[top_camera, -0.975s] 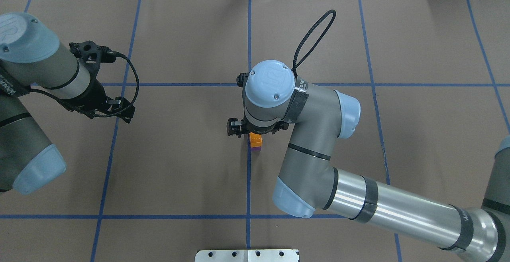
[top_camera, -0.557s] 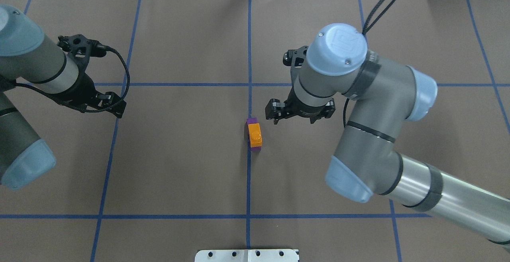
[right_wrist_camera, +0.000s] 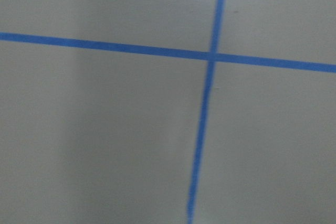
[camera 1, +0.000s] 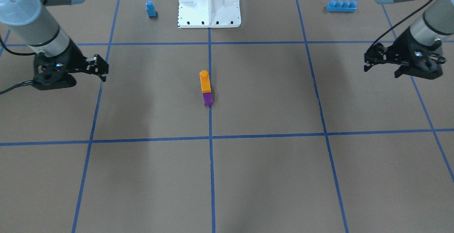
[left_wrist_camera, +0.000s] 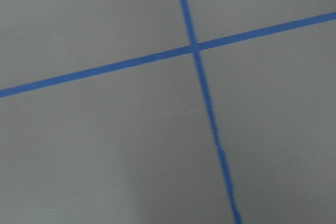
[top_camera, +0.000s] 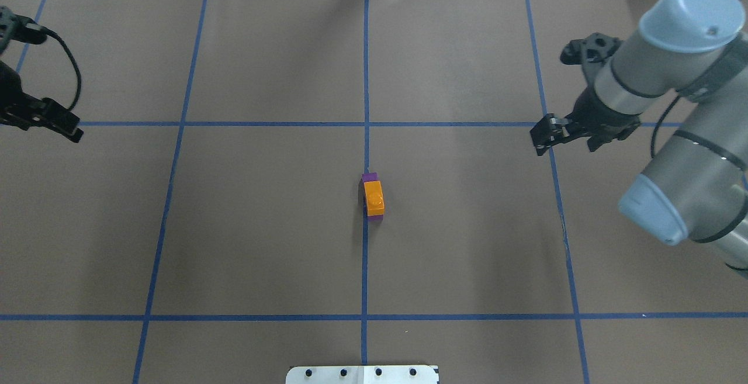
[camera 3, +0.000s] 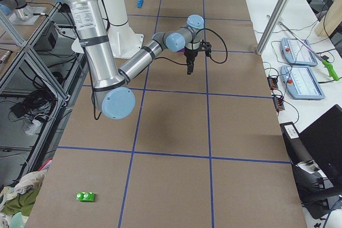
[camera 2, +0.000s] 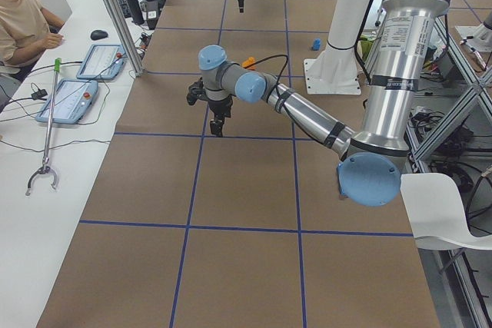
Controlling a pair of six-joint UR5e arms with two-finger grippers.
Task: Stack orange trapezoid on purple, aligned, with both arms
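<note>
The orange trapezoid [top_camera: 374, 198] sits stacked on the purple brick [top_camera: 370, 177] at the table's centre, on the middle blue line. In the front view the orange brick [camera 1: 205, 81] stands above the purple [camera 1: 208, 99], stud up. Neither gripper touches the stack. My right gripper [top_camera: 565, 137] hangs far to the stack's right, jaws apart and empty; it also shows in the front view [camera 1: 92, 71]. My left gripper [top_camera: 41, 121] is far to the left at the view's edge, jaws apart and empty, and shows in the front view [camera 1: 383, 68]. Both wrist views show only bare table and blue tape.
A small blue single-stud brick [camera 1: 150, 9] and a long blue four-stud brick [camera 1: 341, 6] lie near the white robot base [camera 1: 209, 13]. A green brick [camera 3: 85, 196] lies far off on the right side. An operator sits at the side table [camera 2: 23, 21].
My right gripper has let go of the orange brick and pulled far away to the right. My left arm has moved farther left. The stack has stayed in place.
</note>
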